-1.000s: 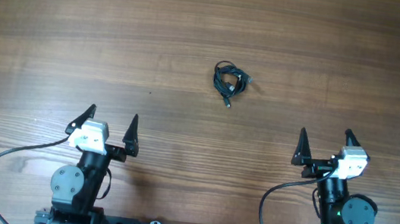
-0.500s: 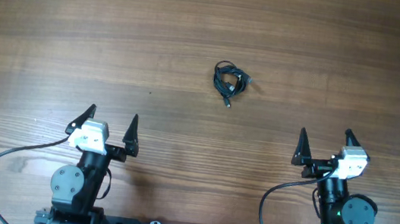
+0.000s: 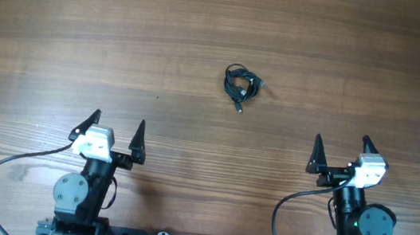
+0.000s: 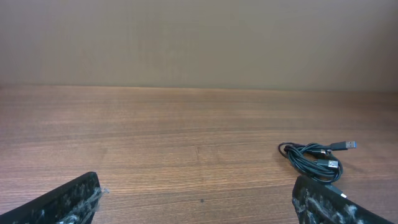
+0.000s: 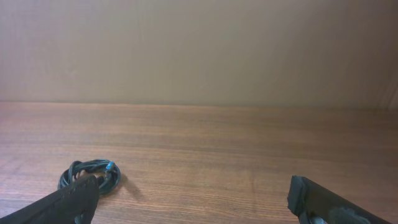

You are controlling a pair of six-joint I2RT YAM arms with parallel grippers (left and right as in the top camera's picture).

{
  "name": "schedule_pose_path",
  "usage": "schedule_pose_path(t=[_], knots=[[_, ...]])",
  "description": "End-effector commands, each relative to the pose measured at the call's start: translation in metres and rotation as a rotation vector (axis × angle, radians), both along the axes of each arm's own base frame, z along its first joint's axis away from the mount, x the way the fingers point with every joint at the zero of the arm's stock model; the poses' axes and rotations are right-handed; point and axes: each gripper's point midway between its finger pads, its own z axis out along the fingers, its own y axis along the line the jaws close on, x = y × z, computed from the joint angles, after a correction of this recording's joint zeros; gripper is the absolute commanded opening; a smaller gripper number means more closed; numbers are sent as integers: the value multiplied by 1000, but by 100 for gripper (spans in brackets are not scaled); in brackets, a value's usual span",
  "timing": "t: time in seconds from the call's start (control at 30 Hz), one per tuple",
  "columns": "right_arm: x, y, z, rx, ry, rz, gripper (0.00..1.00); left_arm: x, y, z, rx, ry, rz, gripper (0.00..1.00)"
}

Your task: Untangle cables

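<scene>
The cables (image 3: 242, 84) lie bunched in one small black knot on the wooden table (image 3: 222, 23), a little right of the middle, with small plugs sticking out. In the left wrist view the cables (image 4: 314, 159) sit ahead to the right, a silver plug pointing right. From the right wrist the cables (image 5: 87, 175) show ahead to the left, partly behind a finger. My left gripper (image 3: 116, 128) stands open near the front edge, well left of the knot. My right gripper (image 3: 340, 154) is open too, well right of it. Neither holds anything.
Thick black robot cables (image 3: 3, 168) loop from the arm bases at the front edge. A plain wall (image 4: 199, 37) rises beyond the table's far edge.
</scene>
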Motion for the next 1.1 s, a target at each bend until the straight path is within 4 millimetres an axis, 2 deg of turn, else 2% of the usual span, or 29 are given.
schedule_pose_path(t=[0.0,0.47,0.57,0.67,0.8,0.93,1.07], knots=[[0,-1,0,-12,-2,-8,100,0,0,-5,-6,13,-1,100],[0,-1,0,-12,-2,-9,100,1,0,-5,-2,12,-1,100],[0,-1,0,-12,-2,-8,100,1,0,1,-4,-11,-1,100],[0,-1,0,-12,-2,-8,100,1,-1,25,-9,-108,-8,100],[0,-1,0,-12,-2,-8,100,-9,-16,70,-55,-244,-103,100],[0,-1,0,-12,-2,-8,100,-16,-17,99,-141,-225,-112,100],[0,-1,0,-12,-2,-8,100,-14,-20,123,-215,-150,-127,100]])
